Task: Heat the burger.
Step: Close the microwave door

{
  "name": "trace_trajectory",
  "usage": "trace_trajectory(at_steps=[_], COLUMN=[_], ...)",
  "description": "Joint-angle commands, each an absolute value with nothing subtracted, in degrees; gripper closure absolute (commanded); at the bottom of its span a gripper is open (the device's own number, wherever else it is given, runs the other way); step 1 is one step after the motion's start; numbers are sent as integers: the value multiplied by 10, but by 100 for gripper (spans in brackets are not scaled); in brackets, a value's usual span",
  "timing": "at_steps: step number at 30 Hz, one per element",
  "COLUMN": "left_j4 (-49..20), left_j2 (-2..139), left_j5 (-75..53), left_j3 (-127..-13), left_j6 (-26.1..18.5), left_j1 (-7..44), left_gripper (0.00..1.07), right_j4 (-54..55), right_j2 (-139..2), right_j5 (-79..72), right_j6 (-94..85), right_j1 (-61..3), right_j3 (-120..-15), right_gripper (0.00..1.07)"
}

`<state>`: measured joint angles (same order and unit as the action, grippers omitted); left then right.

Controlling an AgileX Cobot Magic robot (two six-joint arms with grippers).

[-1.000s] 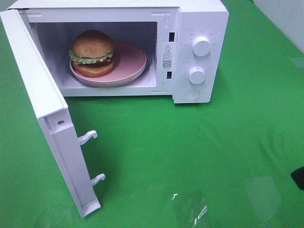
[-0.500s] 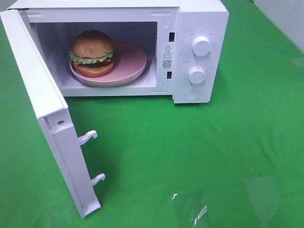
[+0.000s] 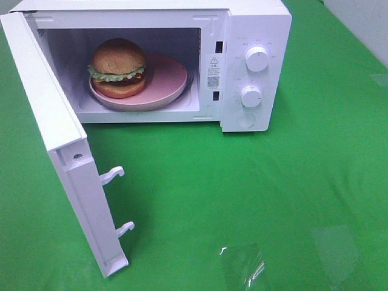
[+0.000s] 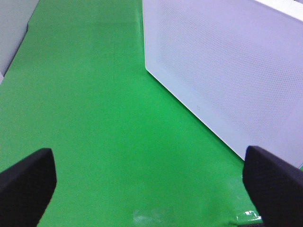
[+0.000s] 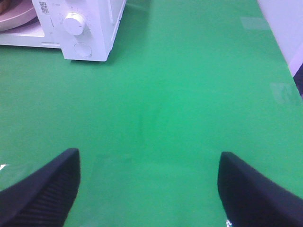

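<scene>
The flat table (image 3: 285,200) is covered edge to edge by a smooth bright-green cloth (image 3: 200,182). A white box-shaped microwave oven (image 3: 257,30) stands directly on it at the far edge, left of the middle, with its front facing the near edge. Its white hinged door (image 3: 57,139) is swung wide open and reaches toward the near-left corner (whether its lower edge touches the cloth cannot be told). 2 glossy clear patches, much like tape, lie flat by the near edge: 1 patch (image 3: 242,268) near the middle, the other patch (image 3: 334,250) toward the near-right corner. A fainter 3rd patch (image 3: 378,79) sits at the right edge.
</scene>
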<state>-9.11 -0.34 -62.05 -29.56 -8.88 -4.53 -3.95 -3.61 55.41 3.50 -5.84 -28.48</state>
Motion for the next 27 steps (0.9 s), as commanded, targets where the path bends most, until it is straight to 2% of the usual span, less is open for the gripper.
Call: trace_trajectory(at_steps=[1,27], left_j4=[-95,-93], left_j2=[-13,-7], left_j5=[-612,-612], left_j3=[-296,-296], left_j6=[-88,-88], left_j1=[-42,-42], left_gripper=[7,7], right_j4=[-38,-40], right_j2=[-1,18], right_j5=[551,551], right_j6=[43,44], right_j1=[-53,-53], right_j3=[-282,-282], right_gripper=[31,31])
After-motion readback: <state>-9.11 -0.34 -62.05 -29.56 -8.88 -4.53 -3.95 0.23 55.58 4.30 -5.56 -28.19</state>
